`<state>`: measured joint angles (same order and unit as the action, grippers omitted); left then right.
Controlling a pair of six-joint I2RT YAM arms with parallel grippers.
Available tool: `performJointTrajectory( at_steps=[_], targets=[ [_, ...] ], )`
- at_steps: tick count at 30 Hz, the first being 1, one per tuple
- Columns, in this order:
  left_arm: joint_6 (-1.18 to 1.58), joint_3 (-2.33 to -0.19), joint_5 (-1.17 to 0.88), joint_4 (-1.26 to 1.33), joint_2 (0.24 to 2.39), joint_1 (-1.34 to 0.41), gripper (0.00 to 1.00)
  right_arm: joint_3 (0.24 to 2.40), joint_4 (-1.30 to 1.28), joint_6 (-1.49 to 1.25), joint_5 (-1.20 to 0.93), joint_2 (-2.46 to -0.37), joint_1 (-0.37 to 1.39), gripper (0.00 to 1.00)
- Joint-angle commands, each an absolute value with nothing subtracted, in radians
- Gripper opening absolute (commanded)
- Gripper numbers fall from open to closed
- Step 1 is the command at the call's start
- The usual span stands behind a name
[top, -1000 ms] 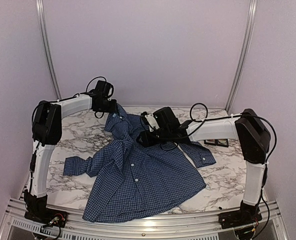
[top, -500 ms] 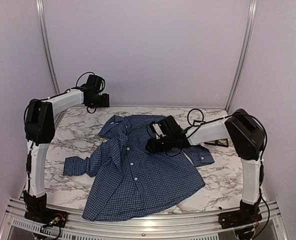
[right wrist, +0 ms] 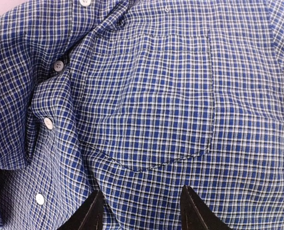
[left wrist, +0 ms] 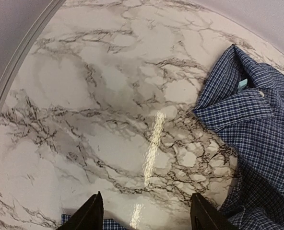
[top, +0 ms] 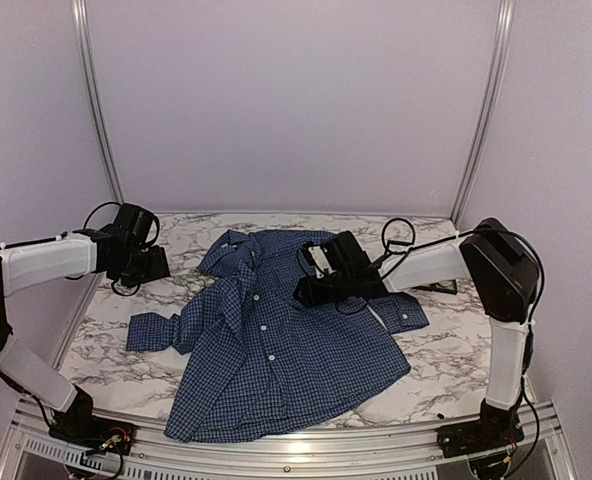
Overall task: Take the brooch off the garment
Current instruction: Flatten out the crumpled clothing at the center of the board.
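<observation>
Nearest, the garment [top: 276, 350], a dark blue checked shirt, is lying spread on the marble worktop [top: 446, 360]. Its hem is reaching toward the near edge, and one sleeve [top: 161, 330] is stretching out to the left. Farther in, the right fingers [top: 306, 292] are hanging low over the shirt's chest, standing moderately apart with nothing between them. In the wrist view they are framing the cloth just below the breast pocket [right wrist: 151, 100], with the placket's white buttons [right wrist: 48, 123] running down to the left. Whether the tips are touching the cloth I cannot tell. At about the same depth, the left fingers [top: 159, 266] are hovering over bare marble to the left of the shirt, spread wide and gripping nothing. Beyond them the shirt's collar [top: 238, 245] is lying rumpled toward the far edge, with a pale label [left wrist: 242, 84] showing inside it.
</observation>
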<state>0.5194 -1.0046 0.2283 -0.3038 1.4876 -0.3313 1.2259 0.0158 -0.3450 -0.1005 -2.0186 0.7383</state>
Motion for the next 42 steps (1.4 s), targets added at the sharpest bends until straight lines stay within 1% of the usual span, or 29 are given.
performJointTrajectory(
  at_steps=[1, 6, 11, 16, 20, 22, 24, 28, 30, 31, 35, 42],
  targets=[
    [0.654, -0.84, 0.291, -0.371, 1.412, -0.331, 0.62, 1.227, 0.05, -0.331, -0.125, -1.979, 0.737, 0.52],
    [0.671, -0.78, 0.338, -0.389, 1.431, -0.33, 0.61, 1.229, 0.068, -0.327, -0.146, -1.983, 0.737, 0.52],
    [0.656, -0.822, 0.341, -0.375, 1.53, -0.313, 0.61, 1.221, 0.075, -0.326, -0.156, -1.98, 0.737, 0.52],
    [0.655, -0.849, 0.341, -0.39, 1.611, -0.313, 0.57, 1.195, 0.096, -0.331, -0.166, -1.96, 0.736, 0.52],
    [0.671, -0.822, 0.317, -0.373, 1.627, -0.313, 0.51, 1.191, 0.106, -0.333, -0.174, -1.964, 0.731, 0.52],
    [0.684, -0.801, 0.311, -0.362, 1.627, -0.313, 0.47, 1.189, 0.109, -0.334, -0.176, -1.967, 0.729, 0.52],
    [0.695, -0.782, 0.304, -0.354, 1.626, -0.313, 0.39, 1.187, 0.114, -0.336, -0.179, -1.968, 0.728, 0.52],
    [0.707, -0.761, 0.32, -0.348, 1.614, -0.311, 0.16, 1.179, 0.124, -0.341, -0.182, -1.967, 0.726, 0.52],
    [0.705, -0.76, 0.335, -0.355, 1.603, -0.306, 0.08, 1.176, 0.128, -0.341, -0.184, -1.968, 0.726, 0.52],
    [0.704, -0.76, 0.347, -0.36, 1.596, -0.3, 0.01, 1.174, 0.128, -0.341, -0.184, -1.967, 0.724, 0.52],
    [0.686, -0.764, 0.393, -0.388, 1.534, -0.237, 0.0, 1.169, 0.133, -0.342, -0.184, -1.974, 0.719, 0.51],
    [0.591, -0.838, 0.434, -0.435, 1.368, -0.013, 0.0, 1.157, 0.145, -0.346, -0.196, -1.989, 0.703, 0.52]
  ],
)
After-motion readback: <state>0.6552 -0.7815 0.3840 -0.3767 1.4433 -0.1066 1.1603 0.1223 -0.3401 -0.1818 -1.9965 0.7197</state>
